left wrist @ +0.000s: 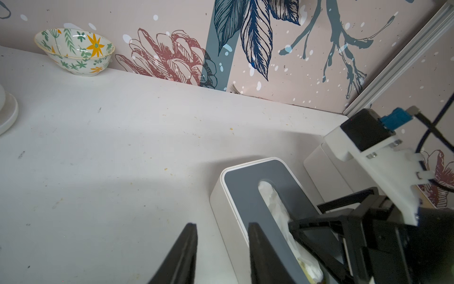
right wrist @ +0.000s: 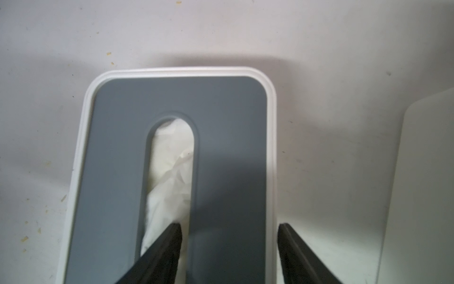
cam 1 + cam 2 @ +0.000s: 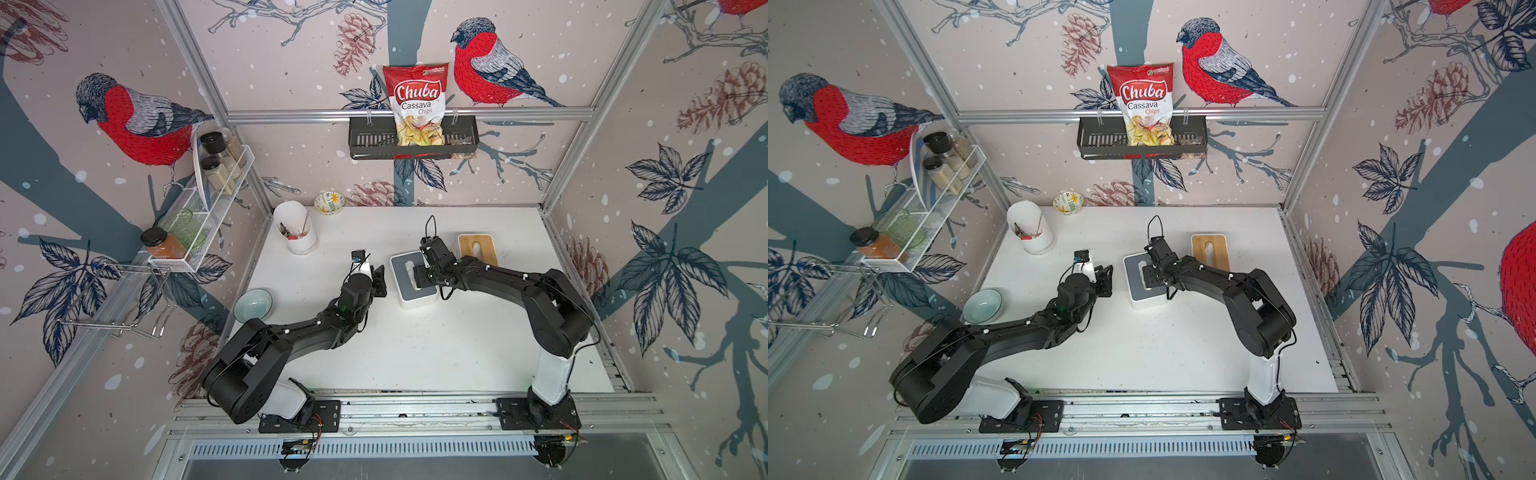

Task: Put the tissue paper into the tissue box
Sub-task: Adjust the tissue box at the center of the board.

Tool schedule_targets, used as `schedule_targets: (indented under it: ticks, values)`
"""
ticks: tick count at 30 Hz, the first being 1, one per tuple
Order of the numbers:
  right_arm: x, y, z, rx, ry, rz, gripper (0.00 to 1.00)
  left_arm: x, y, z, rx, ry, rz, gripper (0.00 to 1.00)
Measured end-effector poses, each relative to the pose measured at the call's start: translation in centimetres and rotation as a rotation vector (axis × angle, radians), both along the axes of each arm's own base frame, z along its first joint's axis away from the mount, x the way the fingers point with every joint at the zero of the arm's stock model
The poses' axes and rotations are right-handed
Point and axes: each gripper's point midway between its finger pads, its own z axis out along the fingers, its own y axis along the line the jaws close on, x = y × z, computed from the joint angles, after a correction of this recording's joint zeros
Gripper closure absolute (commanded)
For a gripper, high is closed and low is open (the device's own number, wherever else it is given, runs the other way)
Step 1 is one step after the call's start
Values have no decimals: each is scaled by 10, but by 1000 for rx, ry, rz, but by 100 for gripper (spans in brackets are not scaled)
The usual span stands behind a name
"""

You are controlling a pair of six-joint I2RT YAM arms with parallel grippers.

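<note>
Tissue paper [image 2: 169, 172]: crumpled in the lid slot of tissue box [image 2: 118, 147]. The slot's long axis lines up with the right gripper [image 2: 229, 227] directly above; jaws apart, one finger on paper, nothing pinched. Left gripper [image 1: 222, 226]: parted, empty, beside box.

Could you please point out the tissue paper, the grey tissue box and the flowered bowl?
tissue paper [image 2: 172, 157]: right wrist view, crumpled sheet in the slot.
grey tissue box [image 2: 118, 152]: right wrist view, grey lid beside the slot.
flowered bowl [image 1: 73, 43]: left wrist view, inner wall.
</note>
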Motion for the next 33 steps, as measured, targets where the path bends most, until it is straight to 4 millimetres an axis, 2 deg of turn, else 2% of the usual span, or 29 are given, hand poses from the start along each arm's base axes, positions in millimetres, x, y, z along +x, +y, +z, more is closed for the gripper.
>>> schedule_targets:
  ticks: [5, 8, 13, 17, 22, 28, 30, 33]
  values:
    - [-12, -2, -2, -59, 11, 31, 47, 0, 4, 7, -11, -17, 8, 62]
    - [-28, -7, 0, -91, 24, 57, 49, -1, 6, 10, -14, -22, 9, 61]
    - [-52, -16, 9, -130, 22, 114, 50, -2, 7, 14, -17, -37, 7, 61]
    - [-64, -22, 11, -145, 17, 146, 51, -2, 6, 14, -10, -40, -1, 61]
    - [-70, -25, 4, -163, 27, 172, 51, -3, 3, 15, -14, -38, -20, 61]
    - [-70, -10, -4, -153, 28, 220, 51, -3, 2, 14, -15, -39, -22, 61]
    - [-67, -4, -5, -145, 27, 232, 48, -3, 2, 14, -16, -38, -25, 61]
    - [-62, 8, -6, -141, 14, 261, 37, -3, 2, 14, -15, -36, -25, 61]
